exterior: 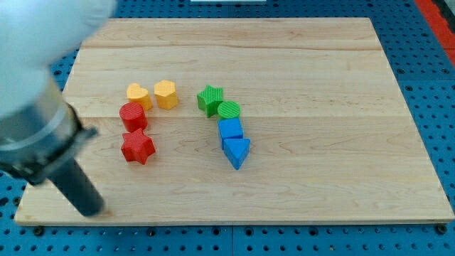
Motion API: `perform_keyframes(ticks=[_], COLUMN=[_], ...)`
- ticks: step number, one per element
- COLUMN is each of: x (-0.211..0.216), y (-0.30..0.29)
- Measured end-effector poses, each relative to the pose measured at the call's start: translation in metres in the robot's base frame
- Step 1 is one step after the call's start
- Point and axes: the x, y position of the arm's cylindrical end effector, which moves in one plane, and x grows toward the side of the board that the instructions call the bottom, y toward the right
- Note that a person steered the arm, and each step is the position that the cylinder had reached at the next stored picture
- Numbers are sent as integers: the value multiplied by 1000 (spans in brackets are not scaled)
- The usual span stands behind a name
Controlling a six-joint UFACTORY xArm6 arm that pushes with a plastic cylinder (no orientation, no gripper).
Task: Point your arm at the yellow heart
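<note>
The yellow heart (137, 94) lies on the wooden board at the view's upper left of the block group, touching the red cylinder (132, 116) below it. A yellow hexagon (166, 94) sits just to its right. My tip (91, 208) is at the view's lower left near the board's bottom edge, well below and left of the yellow heart, apart from all blocks. The blurred arm (35, 85) fills the view's left side.
A red star (138, 146) lies below the red cylinder. A green star (210, 99), a green cylinder (229, 111), a blue cube (231, 129) and a blue triangle (237, 152) form a chain at the centre. The board (341, 107) rests on a blue pegboard.
</note>
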Motion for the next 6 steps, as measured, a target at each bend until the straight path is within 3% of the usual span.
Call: perform_keyframes(ticks=[2, 3, 4, 6], x=[-155, -205, -203, -186], y=[-69, -50, 11, 46])
